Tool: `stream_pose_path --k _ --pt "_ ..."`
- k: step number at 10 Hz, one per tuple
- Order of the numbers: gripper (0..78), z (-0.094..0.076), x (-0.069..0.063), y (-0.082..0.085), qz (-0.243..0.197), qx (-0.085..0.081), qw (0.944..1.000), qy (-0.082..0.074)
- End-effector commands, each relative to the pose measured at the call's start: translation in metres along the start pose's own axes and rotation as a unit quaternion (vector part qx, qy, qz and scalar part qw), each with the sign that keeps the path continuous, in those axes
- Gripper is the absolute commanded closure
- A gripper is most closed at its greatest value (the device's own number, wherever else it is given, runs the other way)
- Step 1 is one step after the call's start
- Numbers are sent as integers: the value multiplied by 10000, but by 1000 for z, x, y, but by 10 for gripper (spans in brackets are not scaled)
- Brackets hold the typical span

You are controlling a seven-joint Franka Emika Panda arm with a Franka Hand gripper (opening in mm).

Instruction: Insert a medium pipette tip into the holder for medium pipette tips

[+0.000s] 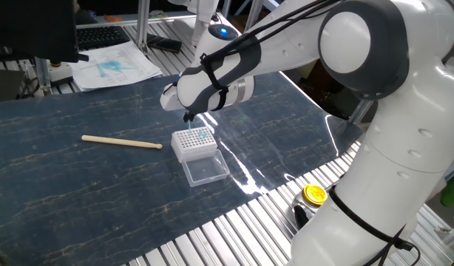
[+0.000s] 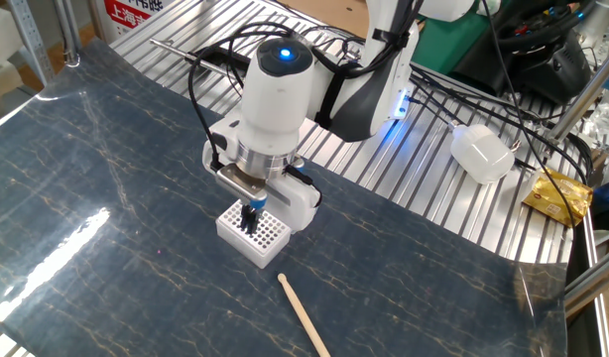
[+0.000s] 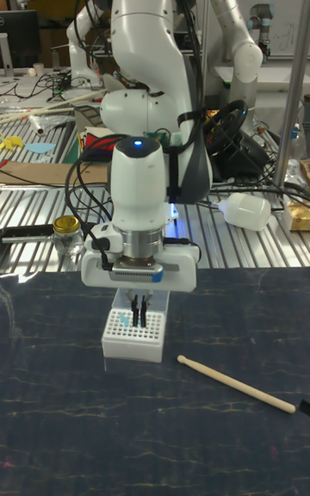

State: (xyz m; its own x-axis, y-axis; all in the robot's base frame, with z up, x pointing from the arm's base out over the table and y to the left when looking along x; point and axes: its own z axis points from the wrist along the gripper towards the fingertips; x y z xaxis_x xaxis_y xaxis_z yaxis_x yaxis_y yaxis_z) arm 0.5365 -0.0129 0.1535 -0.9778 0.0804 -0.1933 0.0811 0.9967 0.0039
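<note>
The holder [image 1: 194, 142] is a small white rack with a grid of holes, standing on the dark mat with its clear lid [image 1: 206, 171] folded open in front. A few teal tips [image 1: 203, 134] stand in its grid. My gripper [image 2: 250, 212] hangs straight down over the holder [image 2: 251, 236], fingers close together, with a short blue medium pipette tip [image 2: 250, 207] pinched between them. In the tall fixed view the gripper [image 3: 138, 308] sits just above the holder [image 3: 133, 339]; whether the tip touches a hole is hidden.
A long pale wooden stick [image 1: 122, 142] lies on the mat beside the holder, also seen as the stick [image 2: 304, 315]. Slatted metal tabletop [image 2: 414, 188] borders the mat, with a yellow-lidded jar [image 1: 313, 195], a white bottle [image 2: 481, 153] and cables nearby.
</note>
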Motion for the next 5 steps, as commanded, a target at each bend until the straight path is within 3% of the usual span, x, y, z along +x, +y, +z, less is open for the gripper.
stream_pose_path --k 1,5 --pt "764 3 4 2 -12 -1 10000 -50" --pt "764 9 9 2 -104 29 9999 -48"
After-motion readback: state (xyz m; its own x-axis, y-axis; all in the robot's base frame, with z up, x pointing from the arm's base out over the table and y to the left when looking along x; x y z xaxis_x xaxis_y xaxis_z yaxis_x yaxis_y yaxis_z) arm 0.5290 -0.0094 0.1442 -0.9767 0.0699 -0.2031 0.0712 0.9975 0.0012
